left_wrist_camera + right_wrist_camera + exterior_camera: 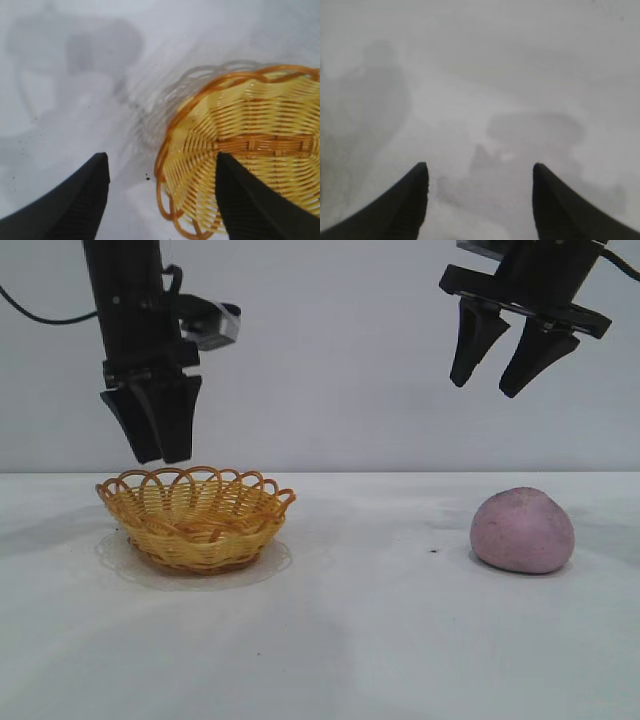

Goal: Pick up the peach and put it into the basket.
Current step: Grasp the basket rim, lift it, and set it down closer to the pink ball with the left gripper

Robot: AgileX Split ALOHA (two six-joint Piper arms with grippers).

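Both end effectors are hanging open and empty, the right end effector [497,368] above the peach [522,530], which looks matte, firm, best pinched across its rounded middle.

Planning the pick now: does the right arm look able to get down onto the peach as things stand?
Probably yes. The right gripper hangs open above the peach, slightly toward the basket side, with nothing between them.

We see a glossy woven basket [196,518], a matt, smooth peach [522,530], a matt table [360,640].
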